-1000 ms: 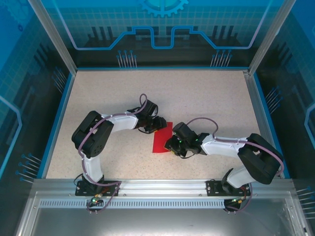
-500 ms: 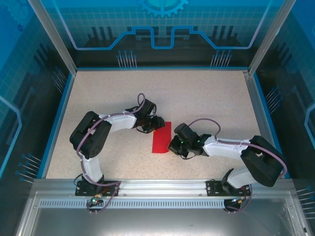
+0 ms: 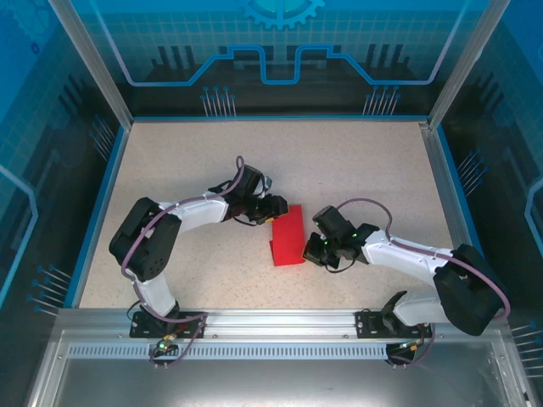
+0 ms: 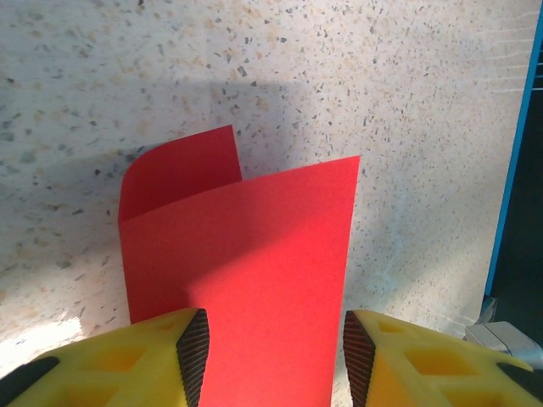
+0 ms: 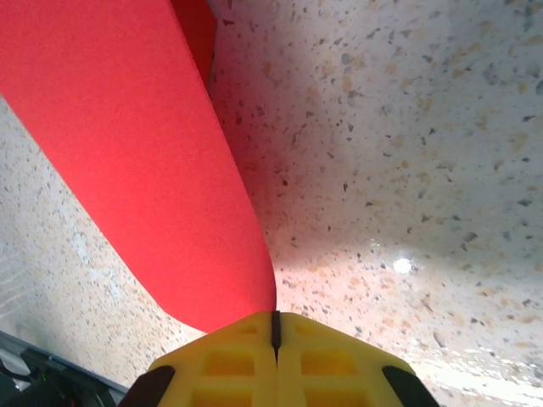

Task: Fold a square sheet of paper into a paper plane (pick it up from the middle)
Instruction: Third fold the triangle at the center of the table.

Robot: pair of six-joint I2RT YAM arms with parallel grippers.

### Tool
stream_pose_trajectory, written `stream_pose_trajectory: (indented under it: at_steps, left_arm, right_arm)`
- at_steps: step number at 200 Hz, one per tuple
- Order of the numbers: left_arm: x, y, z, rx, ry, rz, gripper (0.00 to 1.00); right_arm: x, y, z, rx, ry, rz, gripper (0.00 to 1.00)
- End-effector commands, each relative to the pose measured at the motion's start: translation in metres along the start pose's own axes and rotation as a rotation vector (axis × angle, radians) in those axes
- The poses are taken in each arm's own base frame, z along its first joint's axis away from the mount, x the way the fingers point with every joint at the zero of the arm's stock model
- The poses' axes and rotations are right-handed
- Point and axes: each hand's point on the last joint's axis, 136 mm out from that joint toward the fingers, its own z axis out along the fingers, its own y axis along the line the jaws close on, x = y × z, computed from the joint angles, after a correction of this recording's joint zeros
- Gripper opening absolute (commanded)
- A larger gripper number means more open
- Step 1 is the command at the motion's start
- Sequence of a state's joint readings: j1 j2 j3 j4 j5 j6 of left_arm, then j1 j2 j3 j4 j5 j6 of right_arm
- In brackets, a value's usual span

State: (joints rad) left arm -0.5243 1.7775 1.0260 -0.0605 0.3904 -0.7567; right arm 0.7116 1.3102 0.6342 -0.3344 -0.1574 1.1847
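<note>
- Right wrist view: right gripper [image 5: 275, 326], jaws pressed together on an edge of the red paper [image 5: 127, 127], holds it curled over, likely to form a fold.
- Left gripper [image 4: 271, 360]: jaws spread astride the paper, probably steadying it mid-bench [image 4: 407, 85].

Desk [image 3: 187, 161]: pale beige surface flecked with dark and orange specks, bounded by a blue rim on its far and side edges. A shadow patch and a small glossy highlight lie ahead and to the right of the right gripper [image 5: 274, 326].

One item on the desk: a red paper sheet [image 3: 288, 239], plain and unmarked. It sits between the left gripper [image 3: 277, 206] and the right gripper, directly ahead of each. The sheet is folded over on itself and does not lie flat. Ahead of the left gripper, a second layer curls up behind the front layer's left corner and casts a shadow on the desk. Whether the sheet's underside touches the desk all along cannot be told.
</note>
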Motion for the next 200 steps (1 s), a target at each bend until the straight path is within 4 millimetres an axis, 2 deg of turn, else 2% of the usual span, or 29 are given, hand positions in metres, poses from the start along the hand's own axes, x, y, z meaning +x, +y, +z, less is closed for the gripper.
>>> stream_pose_trajectory:
  at_steps: [1, 43, 75, 110, 154, 200]
  left_arm:
    - [0.001, 0.008, 0.009, 0.003, 0.024, 0.013, 0.48]
    - [0.004, 0.031, 0.015, -0.09, 0.027, 0.01, 0.46]
    - [0.007, 0.041, 0.021, -0.109, 0.045, 0.004, 0.45]
    - [0.007, 0.041, 0.023, -0.107, 0.049, 0.011, 0.45]
    - [0.008, 0.029, 0.014, -0.065, 0.041, 0.045, 0.46]
    - [0.016, 0.046, 0.025, -0.103, 0.075, 0.024, 0.44]
  right_arm:
    - [0.002, 0.0, -0.008, 0.007, 0.022, -0.031, 0.0]
    - [-0.011, 0.023, -0.002, -0.032, 0.01, -0.052, 0.0]
    - [-0.016, 0.027, 0.004, -0.007, 0.023, -0.063, 0.0]
    - [-0.019, 0.02, 0.006, 0.044, 0.017, -0.059, 0.0]
    - [-0.017, 0.016, 0.009, 0.057, 0.026, -0.045, 0.0]
    - [-0.021, 0.03, 0.013, 0.016, 0.02, -0.055, 0.0]
